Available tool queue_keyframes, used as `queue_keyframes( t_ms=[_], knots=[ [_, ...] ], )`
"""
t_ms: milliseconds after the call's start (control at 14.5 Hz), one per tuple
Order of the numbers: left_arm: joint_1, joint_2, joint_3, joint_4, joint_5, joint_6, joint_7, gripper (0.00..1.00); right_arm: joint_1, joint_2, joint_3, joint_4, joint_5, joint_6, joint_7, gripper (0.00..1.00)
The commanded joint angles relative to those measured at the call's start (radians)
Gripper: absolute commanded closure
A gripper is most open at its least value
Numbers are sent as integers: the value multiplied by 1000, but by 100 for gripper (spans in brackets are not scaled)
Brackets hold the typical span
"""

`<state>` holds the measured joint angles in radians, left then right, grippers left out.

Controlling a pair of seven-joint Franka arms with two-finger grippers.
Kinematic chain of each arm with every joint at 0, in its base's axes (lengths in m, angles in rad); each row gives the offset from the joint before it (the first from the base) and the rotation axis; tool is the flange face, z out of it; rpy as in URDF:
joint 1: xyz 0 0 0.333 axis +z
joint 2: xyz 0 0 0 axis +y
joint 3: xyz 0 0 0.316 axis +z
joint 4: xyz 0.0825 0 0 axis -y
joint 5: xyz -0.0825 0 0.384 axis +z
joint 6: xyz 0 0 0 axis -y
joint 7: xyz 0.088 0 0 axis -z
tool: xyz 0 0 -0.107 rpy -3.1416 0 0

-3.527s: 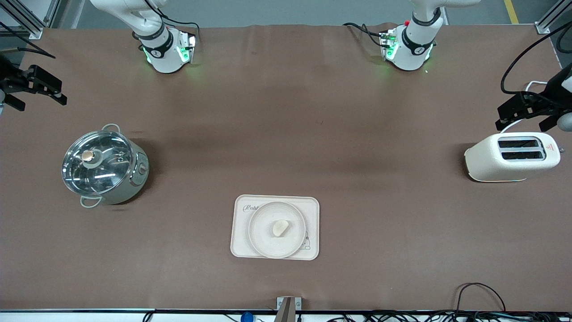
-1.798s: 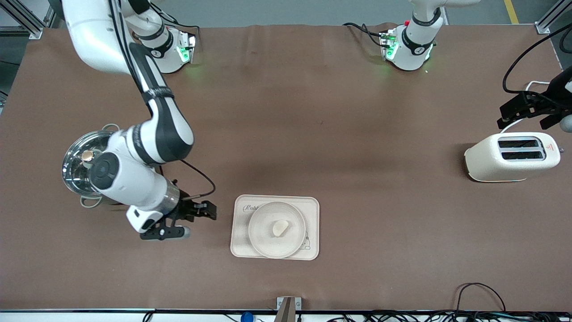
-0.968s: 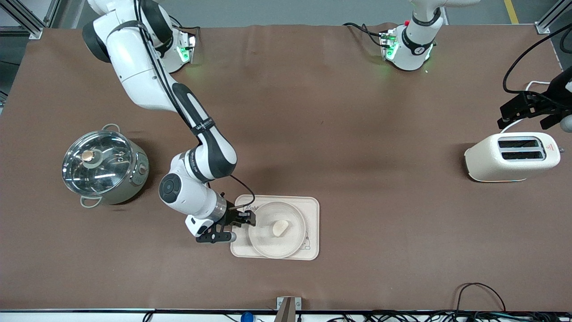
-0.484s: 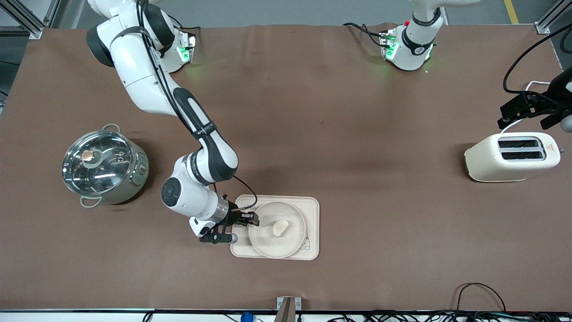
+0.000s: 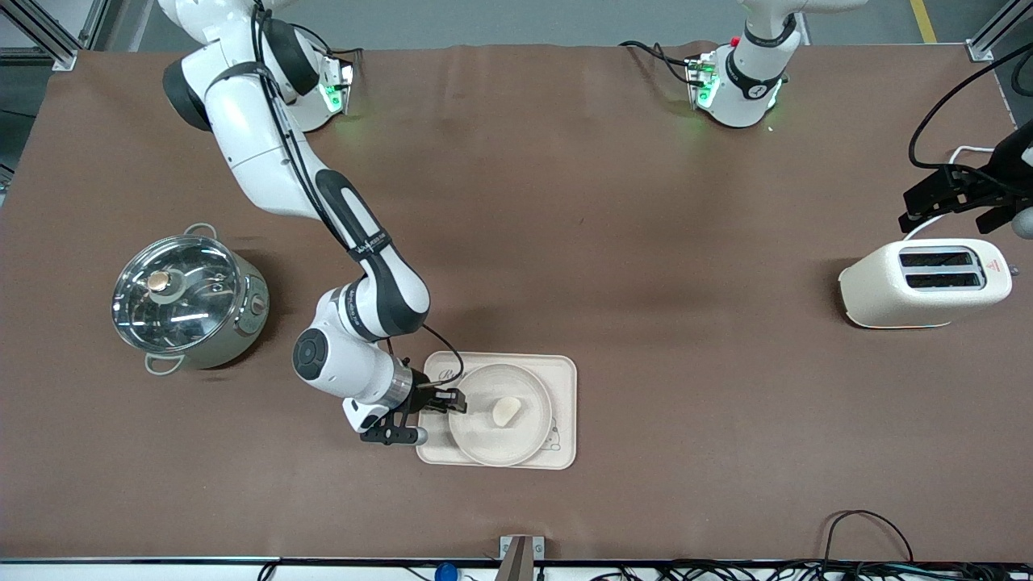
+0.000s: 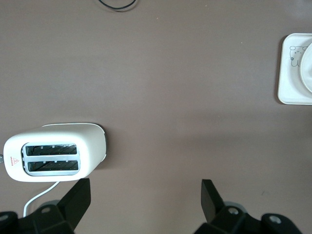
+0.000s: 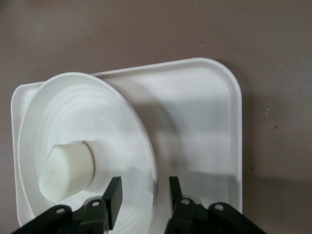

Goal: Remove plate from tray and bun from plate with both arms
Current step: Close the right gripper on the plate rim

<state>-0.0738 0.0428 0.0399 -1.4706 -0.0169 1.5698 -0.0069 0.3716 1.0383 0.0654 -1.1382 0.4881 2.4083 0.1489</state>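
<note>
We see our right gripper [image 7: 141, 192] spread astride the smooth round plate [image 5: 500, 415] rim, doughy bun [image 5: 506, 411] inside, left gripper [image 6: 145, 195] open, waiting.

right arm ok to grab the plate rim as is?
Probably yes. The right end effector is open, its fingers on either side of the plate rim on the tray. The bun lies clear of the fingers.

cream plate [image 5: 500, 440], pale bun [image 5: 506, 411], brown table [image 5: 646, 242]
</note>
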Motion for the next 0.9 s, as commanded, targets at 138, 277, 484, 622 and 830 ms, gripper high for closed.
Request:
queue_keyframes(
  t_ms=[138,277,484,622,830],
  knots=[
    [8,6,-5,19,5,-17,10,0,-10,22,11,29,15,-5,-5,63],
    [8,6,-5,19,5,-17,10,0,-10,26,11,28,15,-6,-6,66],
    [8,6,-5,19,5,-17,10,0,-11,32,11,28,15,-5,-8,76],
    [8,6,-5,19,5,-17,11,0,-19,32,11,29,15,-8,-8,83],
    [8,6,-5,19,5,-17,10,0,-17,32,11,29,15,-6,-6,91]
  ],
)
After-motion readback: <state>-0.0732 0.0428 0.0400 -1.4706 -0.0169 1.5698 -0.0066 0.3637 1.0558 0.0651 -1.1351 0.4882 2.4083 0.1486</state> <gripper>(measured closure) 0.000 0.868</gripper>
